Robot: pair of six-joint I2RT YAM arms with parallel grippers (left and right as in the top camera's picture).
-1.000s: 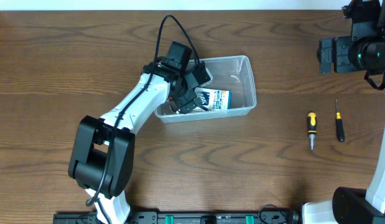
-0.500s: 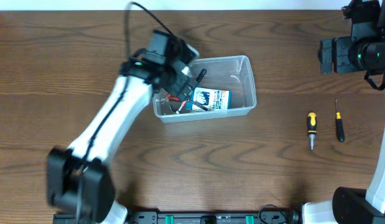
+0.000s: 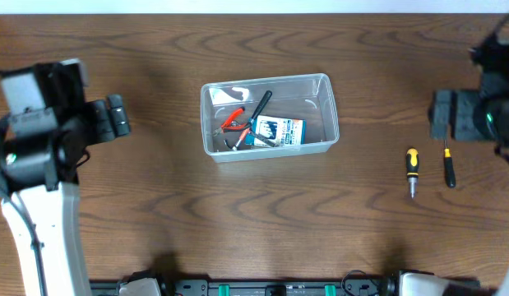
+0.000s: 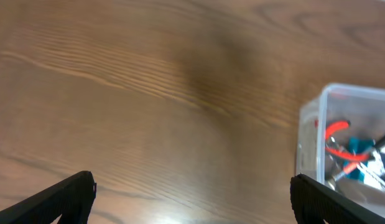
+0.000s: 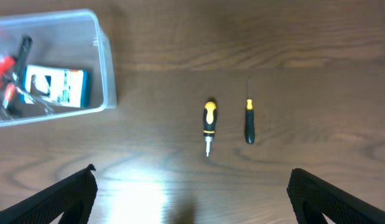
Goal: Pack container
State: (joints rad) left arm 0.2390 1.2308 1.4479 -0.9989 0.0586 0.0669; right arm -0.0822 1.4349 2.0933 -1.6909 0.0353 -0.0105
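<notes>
A dark brown wood-grain tabletop (image 3: 238, 222) fills the overhead view, with a pale strip along its far edge and a black rail along its near edge. The container (image 3: 266, 80), a clear plastic tub with rounded corners and a thick rim, sits slightly far of the middle, open side up. Its long axis runs left to right, the right end turned a touch farther away. Inside it lie red-handled pliers (image 3: 231, 123), a black-handled tool (image 3: 261, 107) angled across them, and a small blue-and-white box (image 3: 280, 131) against the near wall. The left arm (image 3: 40, 205) rises at the left edge; the left gripper (image 4: 192, 179) is released, its two dark fingers spread wide over bare wood with nothing between them, the container's left end to its right and well apart from it. The right gripper (image 5: 192, 171), at the right side, is also spread wide and holds nothing. Just nearer than its fingers lie a yellow-and-black screwdriver (image 5: 208, 124) and a thin black screwdriver (image 5: 249, 124), side by side, apart, both pointing near to far, well right of the container.
</notes>
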